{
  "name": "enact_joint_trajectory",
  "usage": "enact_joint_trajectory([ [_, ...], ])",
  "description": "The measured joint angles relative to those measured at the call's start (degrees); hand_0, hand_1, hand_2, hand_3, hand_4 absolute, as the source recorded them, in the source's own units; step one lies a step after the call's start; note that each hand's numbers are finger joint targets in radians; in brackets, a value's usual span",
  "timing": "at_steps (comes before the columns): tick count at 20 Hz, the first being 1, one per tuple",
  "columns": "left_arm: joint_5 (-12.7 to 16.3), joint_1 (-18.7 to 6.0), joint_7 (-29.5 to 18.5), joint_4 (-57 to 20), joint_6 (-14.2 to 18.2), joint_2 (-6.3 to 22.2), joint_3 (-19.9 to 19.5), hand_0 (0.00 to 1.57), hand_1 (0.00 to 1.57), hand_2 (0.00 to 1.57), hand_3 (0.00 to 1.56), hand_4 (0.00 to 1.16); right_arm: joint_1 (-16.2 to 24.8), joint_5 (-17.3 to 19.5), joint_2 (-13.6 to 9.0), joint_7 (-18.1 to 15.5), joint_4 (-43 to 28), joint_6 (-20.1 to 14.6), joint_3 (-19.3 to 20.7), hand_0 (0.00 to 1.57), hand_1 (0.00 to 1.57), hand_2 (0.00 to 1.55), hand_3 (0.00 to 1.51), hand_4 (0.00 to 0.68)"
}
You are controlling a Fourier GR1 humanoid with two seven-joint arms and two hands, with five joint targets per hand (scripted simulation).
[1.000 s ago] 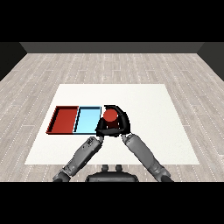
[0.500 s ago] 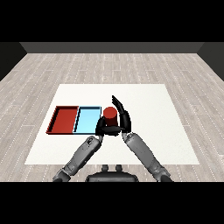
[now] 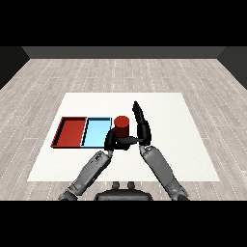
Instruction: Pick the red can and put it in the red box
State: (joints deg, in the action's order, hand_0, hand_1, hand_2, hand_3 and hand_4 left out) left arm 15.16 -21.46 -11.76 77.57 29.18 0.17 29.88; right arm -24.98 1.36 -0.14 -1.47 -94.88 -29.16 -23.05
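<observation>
Red can (image 3: 121, 126): smooth matte cylinder, upright, long axis vertical, at frame centre on the white table (image 3: 169, 111), just right of the light blue tray (image 3: 95, 132). My left hand (image 3: 112, 140) sits at its base, fingers curled against it; whether they close fully round it, I cannot tell. My right hand (image 3: 141, 126) stands right of the can, fingers straight, pointing up-frame. Red tray (image 3: 70, 132): flat, shallow, rectangular, furthest left.
</observation>
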Motion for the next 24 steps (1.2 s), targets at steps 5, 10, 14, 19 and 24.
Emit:
enact_joint_trajectory([
  [5, -1.88, 1.14, 0.82, 0.82, -0.47, 0.65, -1.56, 1.57, 1.57, 1.57, 1.47, 1.14, 6.58, -0.98, -2.88, -0.08, -9.01, 2.55, 2.14, 0.0, 0.0, 0.0, 0.0, 0.0],
  [10, -2.91, 1.91, 1.6, 2.35, -1.86, 3.62, -4.85, 1.57, 1.57, 1.57, 1.47, 1.15, 12.69, -5.88, -7.08, -3.62, -13.91, 7.48, 8.51, 0.0, 0.0, 0.0, 0.0, 0.0],
  [14, -3.11, 0.94, 2.63, 2.61, -3.45, 7.29, -9.08, 1.57, 1.57, 1.57, 1.46, 1.13, 19.28, -7.46, -9.71, -4.87, -17.68, 9.4, 11.58, 0.0, 0.0, 0.0, 0.0, 0.0],
  [19, -3.66, -1.35, 6.36, 0.63, -3.95, 13.11, -14.99, 1.57, 1.57, 1.57, 1.49, 1.13, 26.22, -10.22, -11.6, -8.53, -17.57, 11.89, 16.27, 0.0, 0.0, 0.0, 0.0, 0.0],
  [24, -5.28, -2.22, 8.46, -5.74, -5.16, 19.98, -19.98, 1.57, 1.57, 1.56, 1.48, 1.13, 28.43, -11.1, -11.76, -10.5, -16.31, 13.1, 18.3, 0.0, 0.0, 0.0, 0.0, 0.0],
])
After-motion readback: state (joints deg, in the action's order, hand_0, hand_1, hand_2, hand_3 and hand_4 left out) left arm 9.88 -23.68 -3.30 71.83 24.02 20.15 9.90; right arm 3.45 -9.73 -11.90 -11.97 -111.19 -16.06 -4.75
